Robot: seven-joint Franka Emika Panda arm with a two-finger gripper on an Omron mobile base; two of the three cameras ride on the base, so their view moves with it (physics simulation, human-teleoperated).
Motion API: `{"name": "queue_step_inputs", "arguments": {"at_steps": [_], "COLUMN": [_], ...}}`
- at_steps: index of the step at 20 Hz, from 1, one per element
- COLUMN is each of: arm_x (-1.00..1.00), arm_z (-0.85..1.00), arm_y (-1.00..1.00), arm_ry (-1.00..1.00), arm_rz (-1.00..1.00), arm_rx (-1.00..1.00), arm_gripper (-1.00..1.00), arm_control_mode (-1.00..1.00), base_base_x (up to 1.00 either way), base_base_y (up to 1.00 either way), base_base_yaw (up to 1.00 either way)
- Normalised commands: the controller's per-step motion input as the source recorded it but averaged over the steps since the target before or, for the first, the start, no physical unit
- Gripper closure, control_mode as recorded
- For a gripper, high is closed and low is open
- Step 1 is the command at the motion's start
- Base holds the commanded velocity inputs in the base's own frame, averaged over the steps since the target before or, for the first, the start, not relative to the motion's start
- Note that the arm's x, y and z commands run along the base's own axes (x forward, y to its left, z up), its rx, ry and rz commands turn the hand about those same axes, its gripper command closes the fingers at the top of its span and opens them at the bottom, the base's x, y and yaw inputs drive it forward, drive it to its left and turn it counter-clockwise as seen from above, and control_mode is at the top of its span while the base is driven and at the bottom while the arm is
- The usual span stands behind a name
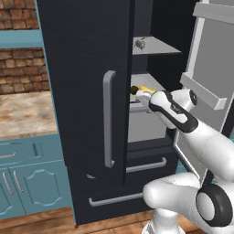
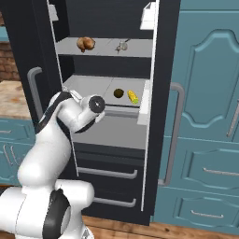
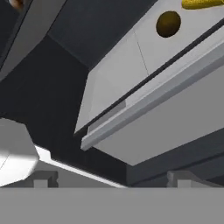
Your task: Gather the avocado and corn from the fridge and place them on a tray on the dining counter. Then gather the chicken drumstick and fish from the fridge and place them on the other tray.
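fridge (image 2: pixel 163 70): both doors open | avocado (image 2: pixel 118 93), corn (image 2: pixel 133 97): side by side, middle shelf

Arm stretched forward, pincer (image 3: pixel 111 177) wide open, empty.

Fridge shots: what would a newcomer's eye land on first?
The fridge stands with both doors swung wide, and the white arm reaches into its middle section, gripper open and empty. On the middle shelf, the bright yellow corn lies right beside the dark avocado. One shelf up sit the golden-brown chicken drumstick and, to its right, the small silvery fish.
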Motion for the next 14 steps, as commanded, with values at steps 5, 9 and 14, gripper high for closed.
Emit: {"name": "queue_step_inputs", "arguments": {"at_steps": [5, 9, 14], "arm_x": [0.46, 0.08, -0.07], "arm_z": [0.00, 0.00, -0.02], "arm_y": [0.11, 0.58, 0.65], "arm_ry": [0.05, 0.08, 0.06], "arm_rz": [0.16, 0.12, 0.18], "arm_rx": [0.17, 0.04, 0.02], "arm_gripper": [-1.00, -1.00, -1.00], "arm_control_mode": [-1.00, -1.00, -1.00], "base_base_x": [0.00, 0.00, 0.00], "base_base_y": [0.00, 0.00, 0.00], "base_base_yaw": [0.00, 0.00, 0.00]}}
